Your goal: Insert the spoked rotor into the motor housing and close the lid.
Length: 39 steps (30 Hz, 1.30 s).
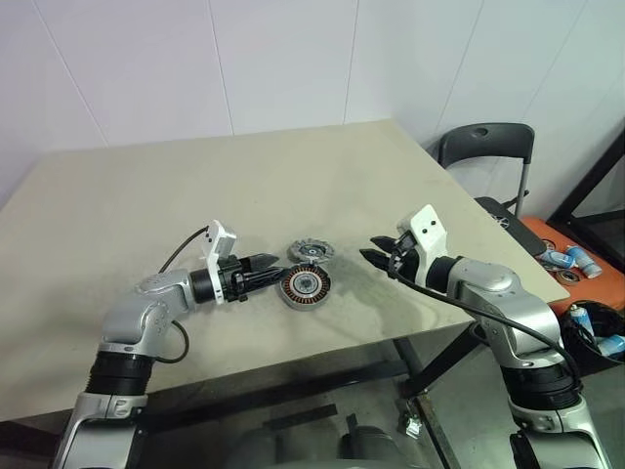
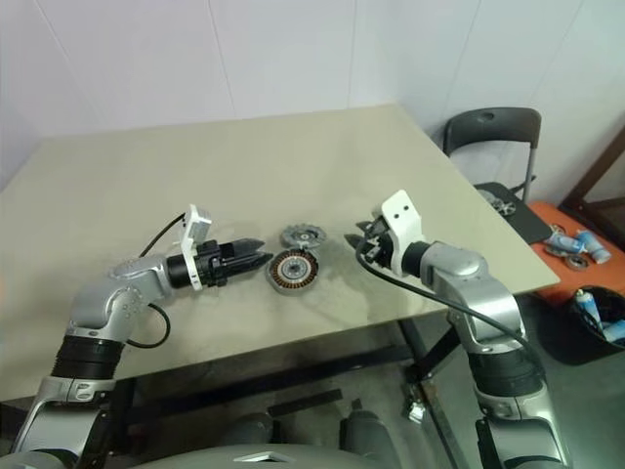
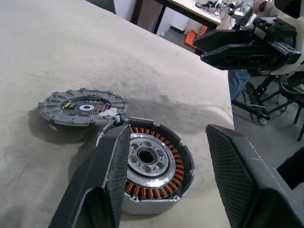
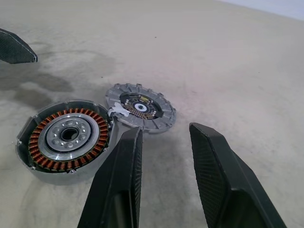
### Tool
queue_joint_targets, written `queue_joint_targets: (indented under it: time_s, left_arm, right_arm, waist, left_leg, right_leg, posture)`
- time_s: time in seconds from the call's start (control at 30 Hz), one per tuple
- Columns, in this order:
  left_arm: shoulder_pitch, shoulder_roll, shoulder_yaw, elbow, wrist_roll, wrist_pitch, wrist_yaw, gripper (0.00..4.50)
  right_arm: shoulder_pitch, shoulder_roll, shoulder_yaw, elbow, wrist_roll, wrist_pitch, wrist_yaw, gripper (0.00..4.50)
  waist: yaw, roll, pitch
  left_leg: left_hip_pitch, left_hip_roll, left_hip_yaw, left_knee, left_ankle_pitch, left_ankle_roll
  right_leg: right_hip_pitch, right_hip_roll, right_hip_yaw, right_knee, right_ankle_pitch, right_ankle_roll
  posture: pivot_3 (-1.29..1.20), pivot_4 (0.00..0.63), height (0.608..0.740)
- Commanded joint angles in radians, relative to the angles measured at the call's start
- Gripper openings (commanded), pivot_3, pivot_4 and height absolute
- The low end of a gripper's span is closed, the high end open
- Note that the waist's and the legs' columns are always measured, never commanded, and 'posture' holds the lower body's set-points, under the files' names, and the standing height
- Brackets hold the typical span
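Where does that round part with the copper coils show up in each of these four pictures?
Left eye view: motor housing at table centre, by the left gripper.
Right eye view: centre.
Left wrist view: low, between the fingers.
Right wrist view: lower left.
Shared landmark: the grey lid touching it.

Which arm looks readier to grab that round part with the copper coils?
The left. Its open left claw sits just beside the motor housing, and its wrist view shows the housing framed between its fingers. The open right claw is farther off and aimed more at the lid.
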Motion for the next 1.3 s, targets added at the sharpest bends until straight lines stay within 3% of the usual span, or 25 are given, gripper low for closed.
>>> queue_joint_targets:
  time_s: [0.03,1.3]
  left_arm:
    - [-0.016,0.014,0.028,-0.035,-0.020,0.000,0.001,2.70]
    - [-0.013,0.030,0.023,-0.057,-0.038,0.003,0.015,2.70]
  right_arm:
    - [-0.012,0.007,-0.004,-0.029,0.016,-0.012,-0.002,1.63]
    - [-0.038,0.010,0.011,0.013,-0.001,-0.037,0.004,1.63]
  waist:
    - [0.000,0.000,0.000]
    - [-0.001,0.000,0.000]
  left_leg:
    - [0.000,0.000,0.000,0.000,0.000,0.000]
    - [0.000,0.000,0.000,0.000,0.000,0.000]
  right_leg:
    - [0.000,0.000,0.000,0.000,0.000,0.000]
    - [0.000,0.000,0.000,0.000,0.000,0.000]
  posture:
    - [0.00,0.000,0.740]
    - [0.00,0.000,0.740]
